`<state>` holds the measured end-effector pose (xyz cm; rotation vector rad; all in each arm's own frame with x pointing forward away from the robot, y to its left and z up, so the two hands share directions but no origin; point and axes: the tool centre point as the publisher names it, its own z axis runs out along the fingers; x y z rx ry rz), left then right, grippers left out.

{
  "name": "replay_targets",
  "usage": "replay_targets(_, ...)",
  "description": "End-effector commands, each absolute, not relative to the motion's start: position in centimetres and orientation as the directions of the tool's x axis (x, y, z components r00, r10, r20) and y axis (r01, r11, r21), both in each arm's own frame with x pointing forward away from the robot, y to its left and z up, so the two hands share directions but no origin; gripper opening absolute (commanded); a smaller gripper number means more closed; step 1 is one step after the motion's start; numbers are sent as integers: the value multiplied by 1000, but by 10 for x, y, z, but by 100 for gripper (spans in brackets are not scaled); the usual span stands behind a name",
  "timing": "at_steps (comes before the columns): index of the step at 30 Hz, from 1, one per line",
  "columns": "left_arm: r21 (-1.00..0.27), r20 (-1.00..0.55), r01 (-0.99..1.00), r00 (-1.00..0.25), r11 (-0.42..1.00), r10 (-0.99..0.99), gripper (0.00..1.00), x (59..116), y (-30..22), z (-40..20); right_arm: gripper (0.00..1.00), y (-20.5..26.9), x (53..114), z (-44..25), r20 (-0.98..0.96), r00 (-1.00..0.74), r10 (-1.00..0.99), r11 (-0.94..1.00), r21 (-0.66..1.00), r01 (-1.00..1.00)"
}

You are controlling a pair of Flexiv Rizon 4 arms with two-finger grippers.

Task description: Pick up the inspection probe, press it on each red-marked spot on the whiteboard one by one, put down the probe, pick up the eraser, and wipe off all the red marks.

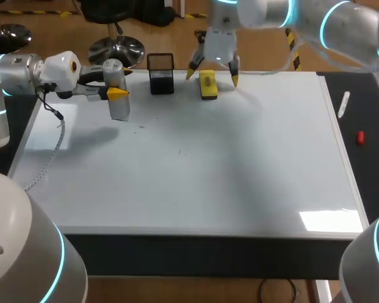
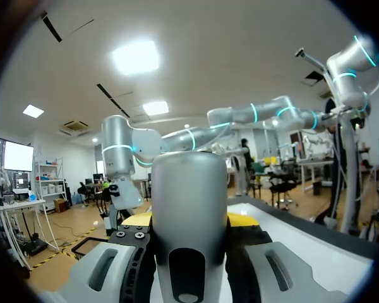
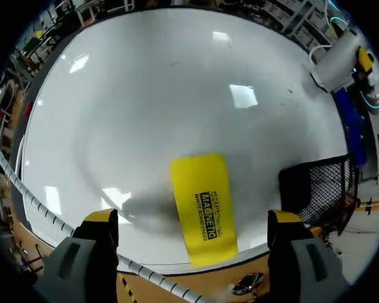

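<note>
My left gripper (image 1: 115, 88), 10 o'clock on the whiteboard (image 1: 196, 164): clamped on the probe (image 1: 119, 108), held upright. My right gripper (image 1: 213, 74), 12 o'clock: fingers wide apart, the eraser (image 1: 208, 87) lying flat between them, touching neither. Mesh holder (image 1: 161, 74), 11 o'clock, just beside the eraser. Marker (image 1: 344, 104) and red cap (image 1: 360, 137), 3 o'clock, off the board

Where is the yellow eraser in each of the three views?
Head view: eraser at the whiteboard's far edge, between the right gripper's open fingers.
Left wrist view: not in it; the probe fills the middle.
Right wrist view: eraser between the gripper's open fingers, untouched.
Shared landmark, head and right wrist: black mesh holder beside it.
</note>
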<state>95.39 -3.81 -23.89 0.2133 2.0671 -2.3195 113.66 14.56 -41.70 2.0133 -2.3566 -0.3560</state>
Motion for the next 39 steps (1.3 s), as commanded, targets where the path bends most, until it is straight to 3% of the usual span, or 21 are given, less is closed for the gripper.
replay_targets(1, -987, -121, 113, -990, -116, 68, 0, 953, -39, -237, 100, 117, 1098, -376, -211, -266, -941, 246, 115, -962)
replay_targets(14, -987, -121, 113, -990, -116, 68, 0, 953, -39, -237, 100, 81, 1084, -315, -305, -532, -790, 522, 120, -845)
replay_targets(21, -987, -121, 113, -990, -116, 68, 0, 953, -39, -237, 100, 68, 1076, -279, -348, -581, -736, 573, 137, -808)
replay_targets(28, -987, -121, 113, -990, -116, 68, 0, 953, -39, -237, 100, 54, 1071, -257, -230, -732, -642, 716, 162, -679)
replay_targets(39, -987, -121, 113, -990, -116, 68, 0, 953, -39, -237, 100, 31, 1056, -233, -228, -792, -566, 772, 189, -607)
